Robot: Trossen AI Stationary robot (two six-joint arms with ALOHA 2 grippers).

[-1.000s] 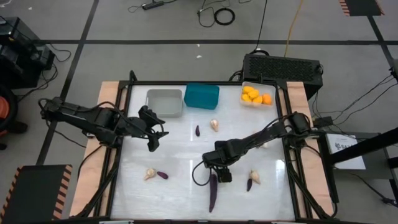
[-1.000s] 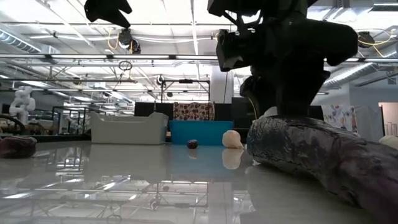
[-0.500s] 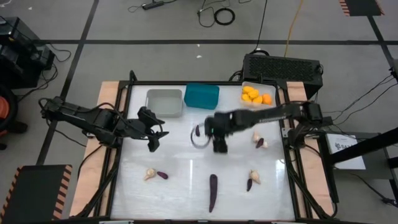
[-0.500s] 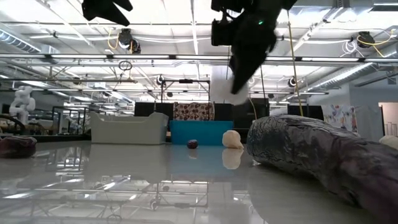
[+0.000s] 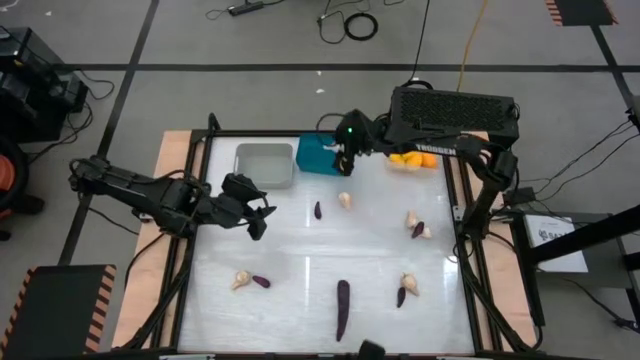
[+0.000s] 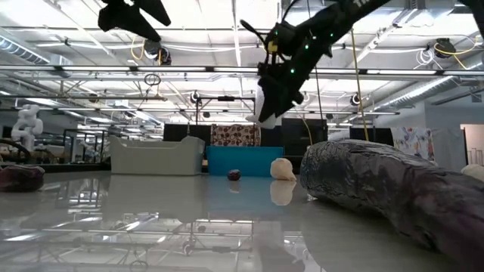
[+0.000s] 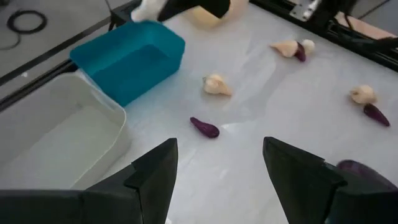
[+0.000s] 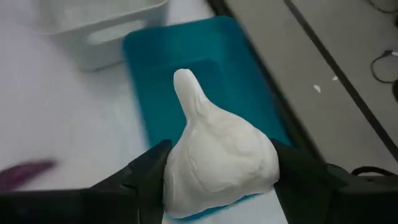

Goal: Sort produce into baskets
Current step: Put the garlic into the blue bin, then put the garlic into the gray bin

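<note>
Since a second ago: the right arm has swung up from beside the long purple piece (image 5: 341,308) at the near edge to the far side, carrying a garlic bulb (image 8: 214,163).
Right jaws (image 5: 346,160): pinching the bulb from both sides, poised over the teal tub (image 8: 205,81).
Bulb: in the air above the tub, not yet dropped; its pointed tip stands up.
Left jaws (image 7: 217,171): spread, holding nothing, hovering over the left of the surface (image 5: 300,260), near the grey tub (image 5: 265,164).
Clear tub (image 5: 415,153): holds the orange fruits at the far right.
Grey tub: looks to hold nothing.
On the surface: several bulbs and small purple pieces, and the long purple one.
Meaning: teal is likely the garlic tub; release comes next, then the remaining bulbs and purple pieces.
</note>
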